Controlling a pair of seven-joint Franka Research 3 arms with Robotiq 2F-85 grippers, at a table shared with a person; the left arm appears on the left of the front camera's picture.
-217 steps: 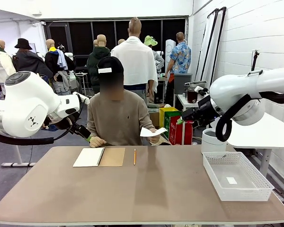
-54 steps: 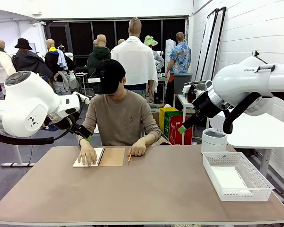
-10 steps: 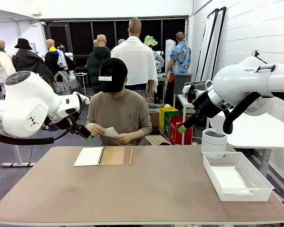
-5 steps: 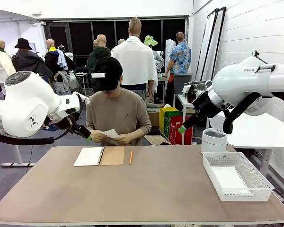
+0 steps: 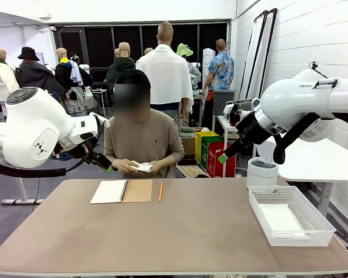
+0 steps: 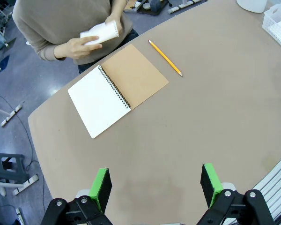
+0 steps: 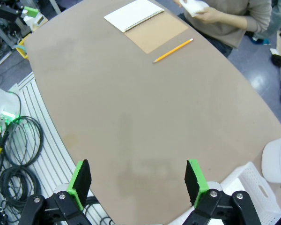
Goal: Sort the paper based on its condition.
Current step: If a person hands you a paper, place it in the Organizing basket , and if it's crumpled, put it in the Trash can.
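The person across the table holds a small white paper [image 5: 144,167] in both hands, bunched up just beyond the table's far edge; it also shows as the paper [image 6: 100,33] and the paper [image 7: 195,5] in the wrist views. Another flat paper [image 5: 281,219] lies in the white mesh basket [image 5: 313,230]. My left gripper [image 6: 155,185] hangs open and empty high over the table's left side, and also shows as the left gripper [image 5: 107,168]. My right gripper [image 7: 137,179] is open and empty too, raised at the right as the right gripper [image 5: 222,157].
An open notebook [image 5: 122,191] with a tan cover lies at the far left-middle, a yellow pencil [image 5: 160,191] beside it. A white bin [image 5: 261,172] stands behind the basket. Bare tabletop [image 5: 180,231] stretches across the middle and near side.
The person has lowered the paper and drawn it together between both hands. My right arm has moved; my left has not.
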